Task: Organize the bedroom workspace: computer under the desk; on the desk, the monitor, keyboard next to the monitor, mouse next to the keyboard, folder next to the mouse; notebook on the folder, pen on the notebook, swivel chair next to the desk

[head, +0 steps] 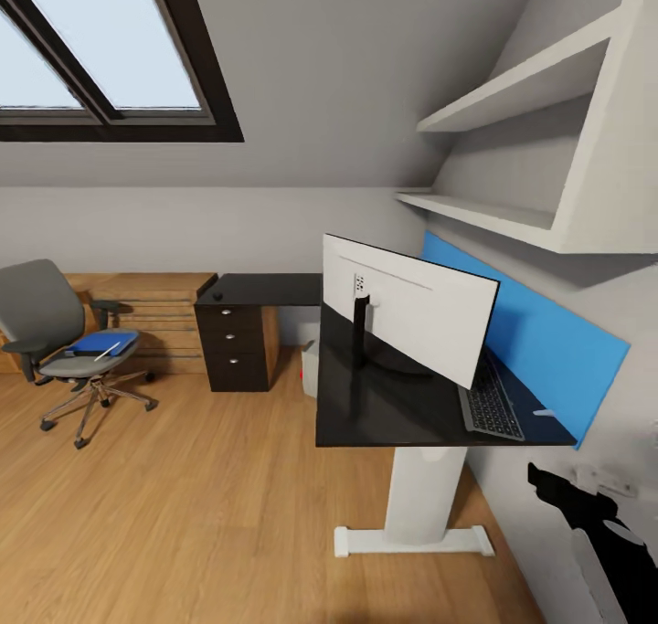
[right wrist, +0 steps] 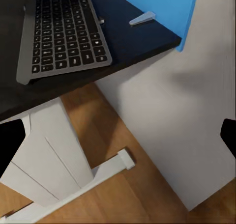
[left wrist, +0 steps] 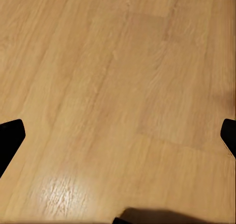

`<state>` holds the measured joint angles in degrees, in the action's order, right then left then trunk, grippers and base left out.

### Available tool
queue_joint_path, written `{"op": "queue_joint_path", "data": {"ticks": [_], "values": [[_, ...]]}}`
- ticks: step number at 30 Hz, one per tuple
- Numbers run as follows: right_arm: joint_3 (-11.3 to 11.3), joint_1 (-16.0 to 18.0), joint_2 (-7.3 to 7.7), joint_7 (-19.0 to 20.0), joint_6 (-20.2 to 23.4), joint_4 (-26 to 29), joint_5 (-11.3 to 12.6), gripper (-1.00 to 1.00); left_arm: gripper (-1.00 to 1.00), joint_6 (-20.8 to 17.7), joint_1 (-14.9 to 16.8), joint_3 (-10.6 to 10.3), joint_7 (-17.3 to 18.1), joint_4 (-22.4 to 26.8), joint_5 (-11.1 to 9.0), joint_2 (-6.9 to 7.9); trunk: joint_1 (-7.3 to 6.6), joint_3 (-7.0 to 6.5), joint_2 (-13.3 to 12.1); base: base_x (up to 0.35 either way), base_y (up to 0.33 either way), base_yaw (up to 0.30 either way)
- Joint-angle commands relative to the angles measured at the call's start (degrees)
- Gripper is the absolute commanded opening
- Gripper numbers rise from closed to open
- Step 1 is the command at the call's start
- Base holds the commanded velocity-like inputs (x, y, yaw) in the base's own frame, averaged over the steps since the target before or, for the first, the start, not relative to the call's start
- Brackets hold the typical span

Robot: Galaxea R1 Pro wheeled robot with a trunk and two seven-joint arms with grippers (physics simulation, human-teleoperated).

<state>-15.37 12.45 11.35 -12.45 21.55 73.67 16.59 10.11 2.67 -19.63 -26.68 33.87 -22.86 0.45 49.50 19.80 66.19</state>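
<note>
- Sloped attic walls, a dark-framed skylight (head: 100, 48) and warm oak floorboards (head: 201, 514) frame the room; white wall shelves (head: 539, 149) hang above the work corner.
- Along the right wall runs the long L-shaped desk with the glossy black top (head: 384, 414) on a white pedestal leg (head: 420, 501), a bright blue back panel (head: 548, 332) behind it, and a dark drawer unit (head: 236, 345) under its far wing.
- On the top stands the wide flat monitor (head: 416, 318), white back turned to the room, so its screen faces the blue panel.
- Between screen and panel lies the slim grey keyboard with dark keys (head: 492, 403), its long axis running along the desk edge, parallel to the wall; the right wrist view shows it close by (right wrist: 64, 32).
- A small dark blob at the far corner of the top may be the mouse (head: 217, 296); too small to be sure.
- Well apart, by the low wooden shelving (head: 151, 318), sits the grey padded swivel chair on its chrome base (head: 68, 350), with the flat bright blue folder (head: 102, 342) on the seat and a thin white pen (head: 108, 351) lying slantwise across it.
- Both grippers show dark fingertips spread to the edges of their wrist views, nothing between them: the left one (left wrist: 118, 135) over bare floor, the right one (right wrist: 118, 135) beside the desk's end.
- I'd judge the folder run is still to come.
</note>
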Motion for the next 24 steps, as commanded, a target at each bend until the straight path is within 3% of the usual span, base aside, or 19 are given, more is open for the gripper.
{"op": "queue_joint_path", "data": {"ticks": [1, 5, 13, 24], "values": [[0.10, 0.07, 0.02, -0.25, -0.25, -0.31, 0.57, 1.00, 1.00, 0.39, 0.06, -0.41, -0.39, -0.01, -0.60, 0.06, 0.00, 0.07, 0.04, 0.000, -0.298, 0.000], [1.82, 0.18, -0.05, 2.08, -1.64, -0.47, 0.45, 1.00, 1.00, 0.42, 0.06, -0.41, -0.39, -0.09, -0.61, 0.07, 0.00, 0.07, 0.04, 0.047, -0.239, 0.000], [5.48, 0.21, -0.10, 5.80, -2.12, -0.35, 0.00, 1.00, 1.00, 0.51, 0.06, -0.49, -0.39, -0.12, -0.54, 0.06, 0.00, 0.07, 0.04, 0.246, -0.051, 0.000], [6.42, 0.21, -0.12, 6.81, -2.36, -0.45, -0.23, 1.00, 1.00, 0.48, 0.06, -0.49, -0.39, -0.12, -0.52, -0.01, 0.00, 0.07, 0.04, 0.082, -0.030, 0.000]]}}
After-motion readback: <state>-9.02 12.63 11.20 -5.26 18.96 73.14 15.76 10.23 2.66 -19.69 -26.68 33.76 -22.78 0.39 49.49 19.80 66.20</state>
